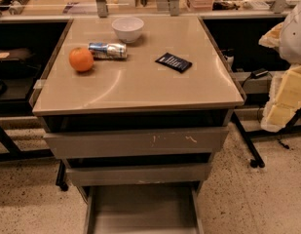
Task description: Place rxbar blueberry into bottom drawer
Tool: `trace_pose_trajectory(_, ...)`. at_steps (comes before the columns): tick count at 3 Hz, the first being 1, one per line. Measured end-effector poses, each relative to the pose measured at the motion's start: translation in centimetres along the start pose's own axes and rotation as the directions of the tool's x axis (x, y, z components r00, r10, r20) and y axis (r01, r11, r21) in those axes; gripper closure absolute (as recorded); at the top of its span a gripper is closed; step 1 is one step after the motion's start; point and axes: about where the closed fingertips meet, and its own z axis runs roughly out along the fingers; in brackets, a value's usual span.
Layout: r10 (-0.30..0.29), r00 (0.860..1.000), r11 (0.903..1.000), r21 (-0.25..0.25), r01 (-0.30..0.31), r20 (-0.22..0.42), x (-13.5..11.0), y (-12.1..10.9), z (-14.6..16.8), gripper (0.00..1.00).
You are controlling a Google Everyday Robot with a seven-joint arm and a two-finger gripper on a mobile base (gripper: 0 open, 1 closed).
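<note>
The rxbar blueberry, a flat dark wrapper with white print, lies on the cabinet top, right of its middle. The bottom drawer is pulled out at the foot of the cabinet and its flat grey floor is bare. My gripper hangs at the right edge of the camera view, beside the cabinet and above its top. It is apart from the bar and holds nothing that I can see.
On the cabinet top are an orange at the left, a silver-blue can lying beside it, and a white bowl at the back. The two upper drawers are shut. A black table leg stands to the right.
</note>
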Motion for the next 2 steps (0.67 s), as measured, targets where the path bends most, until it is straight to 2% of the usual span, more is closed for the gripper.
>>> trace_pose_trajectory(1, 0.0, 1.0, 1.0, 0.0, 0.0, 0.0, 0.0, 0.0, 0.0, 0.0)
trace_pose_trajectory(2, -0.002, 1.0, 0.9996, 0.028, 0.002, 0.009, -0.73, -0.5, -0.12, 0.0)
